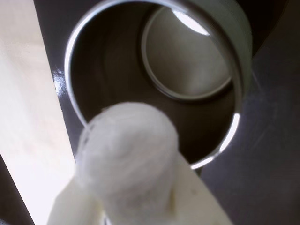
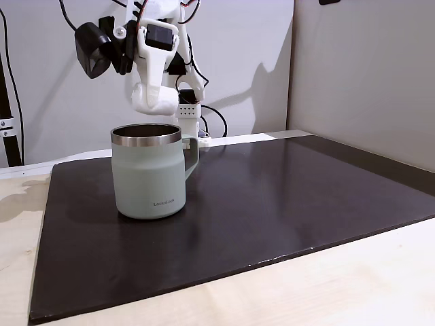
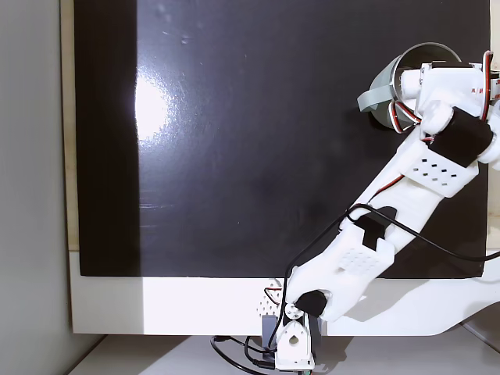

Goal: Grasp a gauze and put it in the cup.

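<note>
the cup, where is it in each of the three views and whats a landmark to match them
Wrist view: the cup fills the upper half, seen down its open mouth, beyond the gauze held by the gripper.
A fixed view: it stands left of centre on the dark mat, handle to the right.
A fixed view from above: at the upper right, partly under the arm.
Shared landmark: the cup's shiny steel rim.

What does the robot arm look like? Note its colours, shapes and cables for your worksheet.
The arm is made of white plastic segments, some dotted with small holes, with black motor blocks at the joints. Thin red and black cables run along it. A black camera sits by the white two-finger gripper.
</note>
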Controlling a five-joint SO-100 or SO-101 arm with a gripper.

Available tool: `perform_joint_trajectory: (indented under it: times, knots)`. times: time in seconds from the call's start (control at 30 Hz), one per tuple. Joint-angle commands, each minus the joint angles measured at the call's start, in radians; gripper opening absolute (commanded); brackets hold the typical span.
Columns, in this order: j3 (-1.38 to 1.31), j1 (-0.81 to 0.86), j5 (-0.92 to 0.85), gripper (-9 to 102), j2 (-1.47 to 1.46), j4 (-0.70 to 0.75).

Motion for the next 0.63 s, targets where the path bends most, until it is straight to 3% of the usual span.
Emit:
perform_joint_trajectory:
  times: [0.0,0.1,0.17,0.6]
  knots:
    - [-0.074,0.012,-0.005,5,0.006,0.008]
    - [-0.083,0.028,0.003,26,0.005,0.009]
    - [-0.089,0.043,0.025,31,0.005,0.011]
    - [-0.110,0.054,0.017,32,0.005,0.021]
